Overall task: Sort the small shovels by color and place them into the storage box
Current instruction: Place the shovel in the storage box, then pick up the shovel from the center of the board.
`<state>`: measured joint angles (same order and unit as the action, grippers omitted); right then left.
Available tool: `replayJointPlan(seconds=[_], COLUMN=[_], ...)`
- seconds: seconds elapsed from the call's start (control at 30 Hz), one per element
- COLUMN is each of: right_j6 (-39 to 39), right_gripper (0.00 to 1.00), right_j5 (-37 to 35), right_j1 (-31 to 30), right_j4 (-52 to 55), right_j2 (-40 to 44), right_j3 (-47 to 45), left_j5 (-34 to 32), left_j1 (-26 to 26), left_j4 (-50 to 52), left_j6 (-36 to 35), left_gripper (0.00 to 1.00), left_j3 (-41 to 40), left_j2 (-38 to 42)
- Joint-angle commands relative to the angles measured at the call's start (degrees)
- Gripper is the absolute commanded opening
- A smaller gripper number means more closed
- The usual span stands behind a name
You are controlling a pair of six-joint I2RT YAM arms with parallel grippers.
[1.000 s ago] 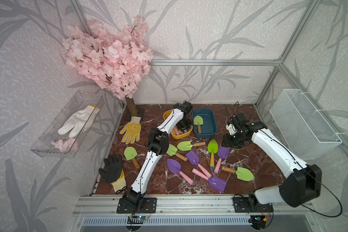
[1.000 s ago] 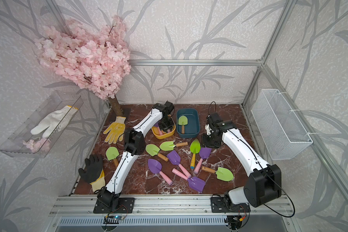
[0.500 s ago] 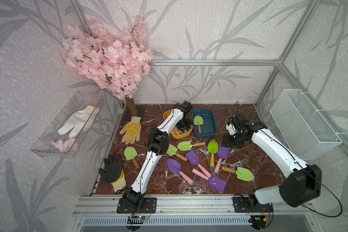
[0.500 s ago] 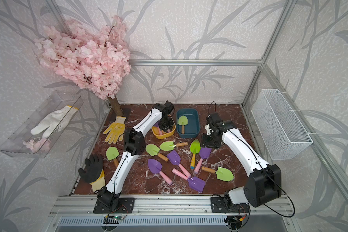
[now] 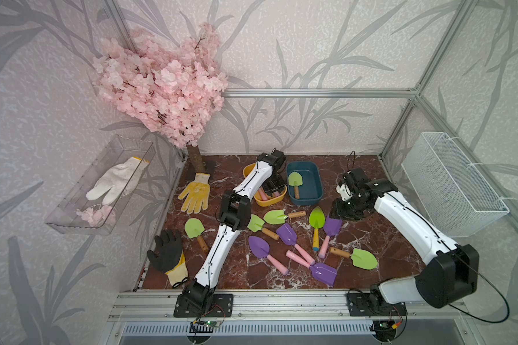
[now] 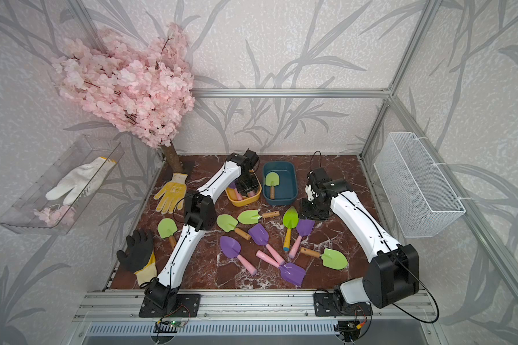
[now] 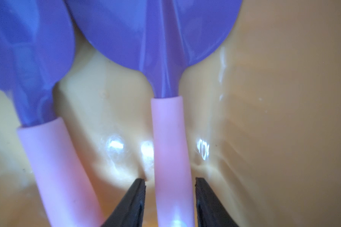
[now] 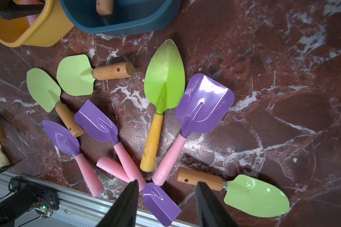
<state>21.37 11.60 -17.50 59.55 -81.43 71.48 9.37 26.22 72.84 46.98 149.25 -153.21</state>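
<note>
Twelve small shovels show in all. Six are purple shovels (image 5: 286,233) with pink handles, five are light green shovels (image 5: 275,215) with wooden handles, and one is a pointed green shovel (image 5: 316,216) with a yellow handle.

Four purple, four light green and the pointed one lie on the tabletop (image 5: 386,268). One light green lies in the teal tub (image 5: 305,203) and two purple lie in the yellow tub (image 5: 265,203); the tubs touch.

In both top views the left arm hides most of the yellow tub. The left wrist view shows both purple blades there. It also shows the left claw (image 7: 169,182) released, its jaws parted either side of one pink handle.

The right claw (image 8: 166,182) hovers spread and empty over the tabletop shovels.
</note>
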Motion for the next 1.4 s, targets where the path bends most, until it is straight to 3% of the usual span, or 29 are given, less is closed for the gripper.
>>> replayJointPlan(seconds=[0.0, 0.23, 0.47, 0.57, 0.7, 0.9, 1.13, 1.37], right_j6=[0.52, 1.39, 3.22, 3.93, 5.38, 7.73, 10.55, 16.93], right_gripper=[0.51, 0.51, 0.51, 0.51, 0.51, 0.51, 0.51, 0.51], right_j5=[-0.6, -0.4, -0.77, -0.94, -0.99, -1.74, -2.62, -1.95], right_j1=[0.27, 0.27, 0.29, 0.27, 0.25, 0.18, -0.73, -1.25], right_j4=[0.64, 0.99, 1.51, 2.28, 3.24, 4.91, 6.07, 5.1], right_j2=[0.56, 1.36, 3.59, 4.76, 6.55, 9.01, 11.98, 15.7], right_j3=[0.58, 0.74, 0.89, 1.27, 1.28, 0.03, -5.05, -13.16], left_j5=[-0.93, -6.69, -7.71, -8.69, -11.07, -14.48, -19.58, -20.25], left_j1=[-0.25, 0.64, 1.2, 2.1, 2.84, 2.96, 2.55, 1.52], left_j4=[1.3, 3.17, 4.87, 4.07, 2.12, -4.02, -5.59, -4.85], left_j6=[-1.33, -3.44, -4.88, -5.36, -5.19, -3.54, 1.12, 3.63], left_gripper=[0.5, 0.62, 0.64, 0.64, 0.64, 0.64, 0.64, 0.64], left_j3=[1.83, 1.33, 0.77, -3.45, -13.87, -38.77, -61.77, -74.08], left_j2=[2.65, 8.55, 15.37, 20.96, 31.44, 50.86, 67.71, 78.15])
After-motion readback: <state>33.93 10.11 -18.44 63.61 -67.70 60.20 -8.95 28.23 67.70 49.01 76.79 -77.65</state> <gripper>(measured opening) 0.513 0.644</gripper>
